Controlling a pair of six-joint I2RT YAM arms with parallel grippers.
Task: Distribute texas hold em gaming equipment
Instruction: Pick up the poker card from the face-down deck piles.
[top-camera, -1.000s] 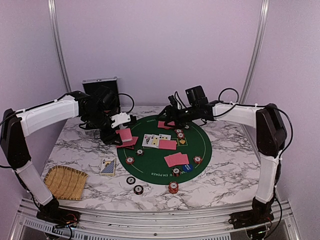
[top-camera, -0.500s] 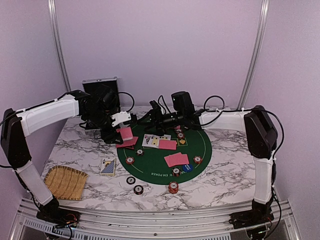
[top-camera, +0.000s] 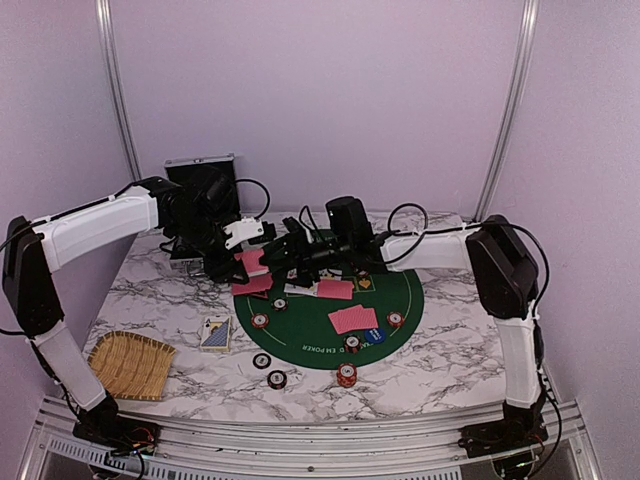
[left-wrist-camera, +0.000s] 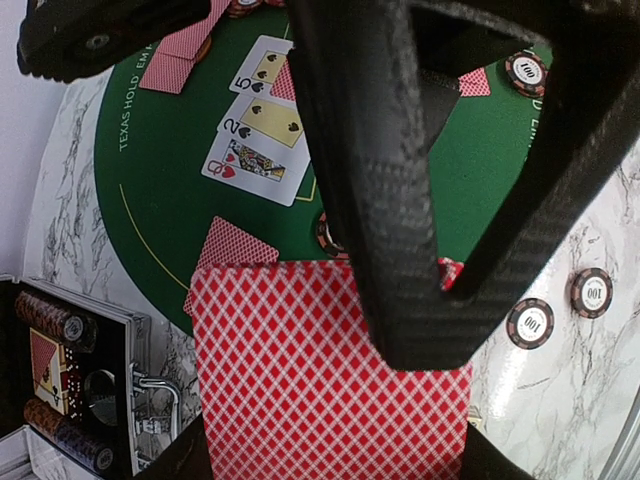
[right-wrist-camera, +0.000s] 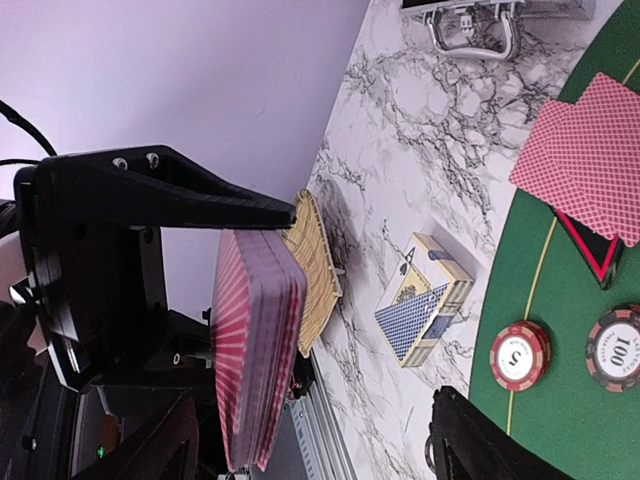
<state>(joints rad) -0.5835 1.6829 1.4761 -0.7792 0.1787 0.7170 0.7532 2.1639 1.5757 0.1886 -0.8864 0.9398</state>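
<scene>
My left gripper (top-camera: 243, 263) is shut on a deck of red-backed cards (top-camera: 251, 263), held above the left edge of the green mat (top-camera: 405, 292). The deck fills the lower middle of the left wrist view (left-wrist-camera: 320, 380). My right gripper (top-camera: 281, 252) is open and has reached across to the deck. One of its fingers (left-wrist-camera: 375, 200) lies over the deck's top card. In the right wrist view the deck (right-wrist-camera: 255, 350) stands edge-on between my open jaws (right-wrist-camera: 320, 450). Face-up cards (left-wrist-camera: 255, 125), red-backed pairs (top-camera: 353, 320), chips (top-camera: 346, 375) and a blue dealer button (top-camera: 374, 336) lie on the mat.
A card box (top-camera: 215, 333) and two dark chips (top-camera: 270, 370) lie on the marble left of the mat. A woven straw tray (top-camera: 130, 365) sits at the front left. The open silver case (top-camera: 200, 175) stands at the back left, behind my left arm.
My right arm has swung left across the far side of the mat to the deck in my left gripper. The left gripper has barely moved.
</scene>
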